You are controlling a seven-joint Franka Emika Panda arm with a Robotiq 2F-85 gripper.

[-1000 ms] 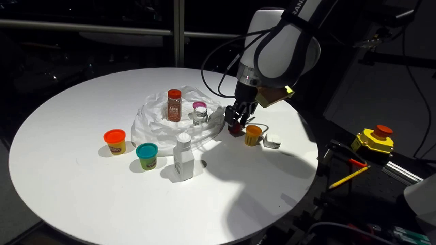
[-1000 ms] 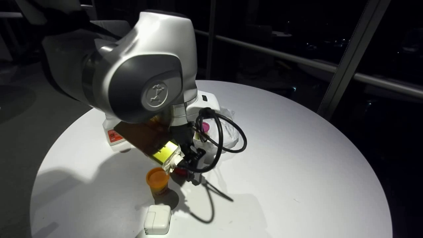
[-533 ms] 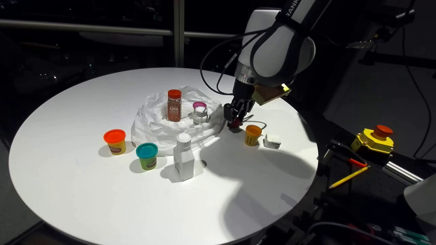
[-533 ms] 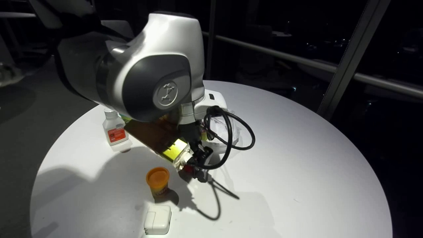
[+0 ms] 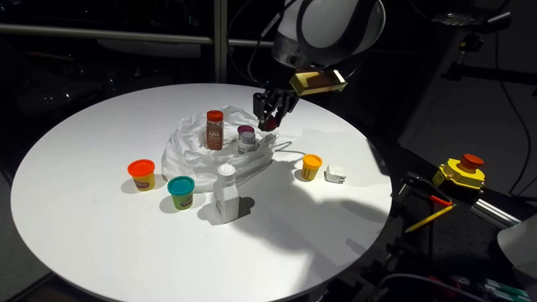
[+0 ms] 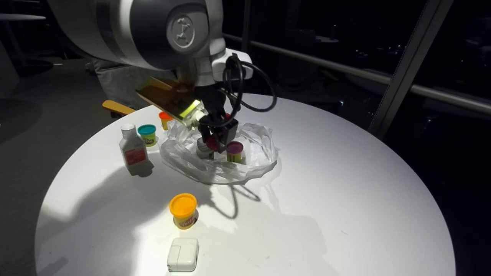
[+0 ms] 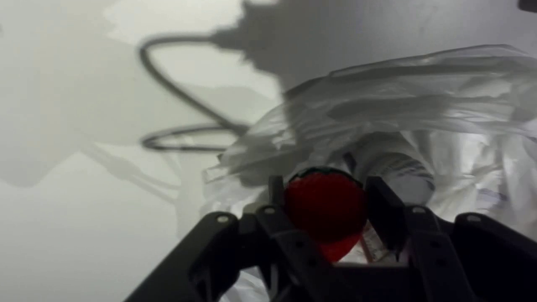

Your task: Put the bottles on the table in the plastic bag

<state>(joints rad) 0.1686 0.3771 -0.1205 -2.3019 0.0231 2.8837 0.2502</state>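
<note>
The claw [image 7: 324,197] pinches a round red thing [image 7: 327,218], a finger on each side, above the plastic bag [image 7: 453,90]. The wrist view shows a dark, uneven edge along the far side of the red thing; in both exterior views the fingers hide part of it, and I cannot tell what it is.

The bag lies open on the round white table [image 5: 126,243] with two bottles and a pot inside. The spice bottle [image 5: 214,136] stands upright under a red-orange cap, its label reading "AJIKA" in an exterior view. The purple-lidded pot [image 6: 234,153] shows its yellow body in an exterior view, while little more than the lid [image 5: 245,128] peeks out behind the small grey-white bottle [image 5: 247,143] in an exterior view.

Outside the bag, the large white bottle [image 6: 132,147] turns a red label to the camera in an exterior view, and a plain white side [image 5: 231,203] in an exterior view. The teal-lidded pot [image 5: 181,193], the red-orange-lidded pot [image 5: 142,174] and the orange-lidded pot [image 5: 311,167] stand on the table in both exterior views, a white boxy plug [image 6: 183,255] near the last. A yellow box with a red button [image 5: 460,176] and a pencil [image 5: 431,218] show only in an exterior view.
</note>
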